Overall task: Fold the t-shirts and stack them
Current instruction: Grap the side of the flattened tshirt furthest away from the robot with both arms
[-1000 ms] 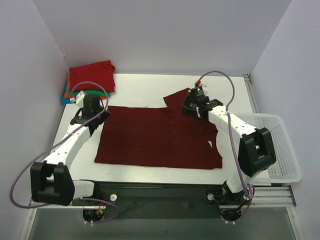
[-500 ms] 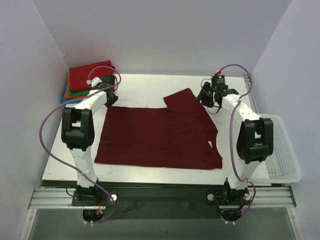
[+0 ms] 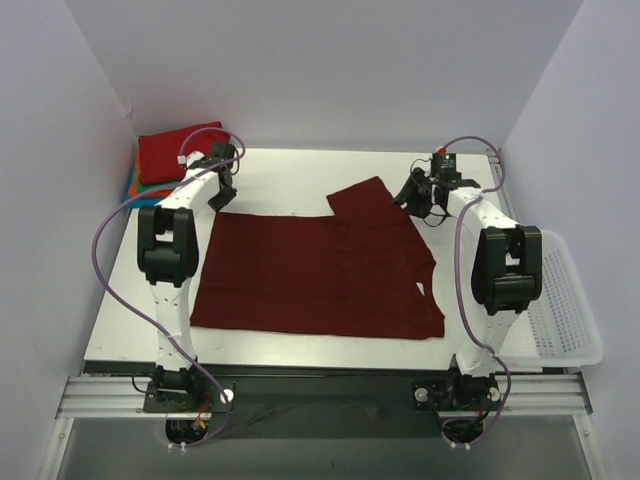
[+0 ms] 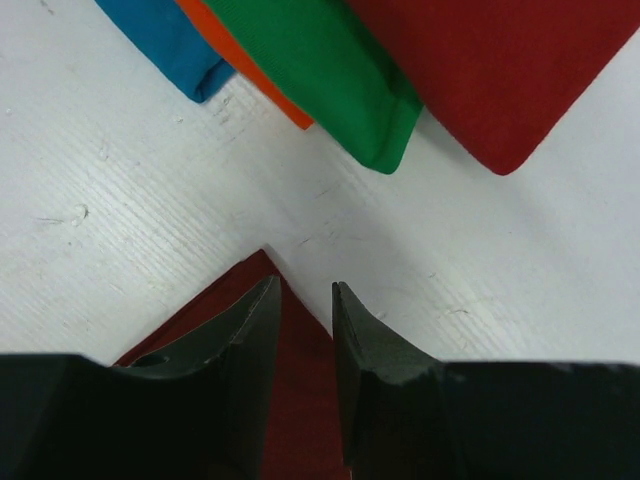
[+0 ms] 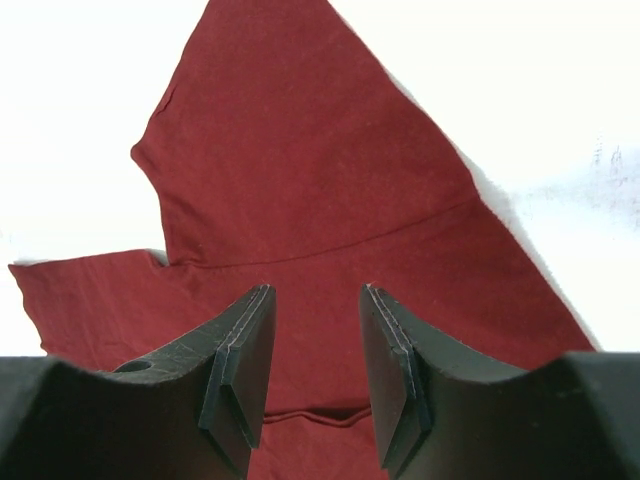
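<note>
Top external: maroon shirt (image 3: 315,275) spread flat on table (image 3: 285,178).

The left gripper (image 4: 305,285) has black fingers; between its jaws shows the plain dark maroon cloth t-shirt (image 4: 305,400), unpatterned. Beyond the jaw tips, on the white, faintly scratched table top (image 4: 520,260), lie the folded bright red cloth t-shirt (image 4: 490,70), folded green t-shirt (image 4: 320,70), folded orange t-shirt (image 4: 268,95) and folded blue t-shirt (image 4: 165,45), all solid colours. The right gripper (image 5: 316,290) has black fingers too, framing the same maroon.
</note>
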### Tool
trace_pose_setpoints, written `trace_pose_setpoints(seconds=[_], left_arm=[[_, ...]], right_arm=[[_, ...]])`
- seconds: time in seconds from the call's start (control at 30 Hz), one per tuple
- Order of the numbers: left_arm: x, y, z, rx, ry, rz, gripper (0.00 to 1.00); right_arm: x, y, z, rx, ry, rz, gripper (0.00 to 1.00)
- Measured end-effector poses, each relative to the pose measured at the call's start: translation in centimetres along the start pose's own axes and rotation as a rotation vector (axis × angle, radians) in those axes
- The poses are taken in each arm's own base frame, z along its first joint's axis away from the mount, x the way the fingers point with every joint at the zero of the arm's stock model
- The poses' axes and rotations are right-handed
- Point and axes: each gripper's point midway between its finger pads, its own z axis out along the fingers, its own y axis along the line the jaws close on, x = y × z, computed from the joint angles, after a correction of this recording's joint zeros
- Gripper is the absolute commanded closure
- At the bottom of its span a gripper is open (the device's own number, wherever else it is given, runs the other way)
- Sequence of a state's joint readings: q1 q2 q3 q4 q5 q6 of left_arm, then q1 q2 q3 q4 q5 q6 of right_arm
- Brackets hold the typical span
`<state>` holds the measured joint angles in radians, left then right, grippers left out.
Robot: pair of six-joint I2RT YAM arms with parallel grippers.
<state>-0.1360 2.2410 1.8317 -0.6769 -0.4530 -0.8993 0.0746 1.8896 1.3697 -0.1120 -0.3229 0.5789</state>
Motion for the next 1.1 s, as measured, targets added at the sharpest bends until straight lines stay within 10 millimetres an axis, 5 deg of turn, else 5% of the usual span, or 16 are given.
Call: trace_pose_setpoints(seconds=[0.37,0.53,0.67,1.1], left_arm=[[1.5,1.0,1.4,-0.055,0.027,0.006,0.63],[1.5,1.0,1.5,-0.056,0.028,-0.002,0.92],[1.6,0.8,1.6,-0.038,0.028,-0.007,1.0],[2.0,0.7,1.2,0.028,0.036,-0.022,1.0]], right_arm=[[-0.8,0.1,0.4,-0.037,0.01,0.02,0.61],[-1.7,0.4,1.1,-0.054,-0.005,0.012,0.6],[-2.1,-0.3,2.7,-0.042,0.006,0.017,0.59],[-3.9,-4.2,6.7,0.086,0.027,0.016,0.57]])
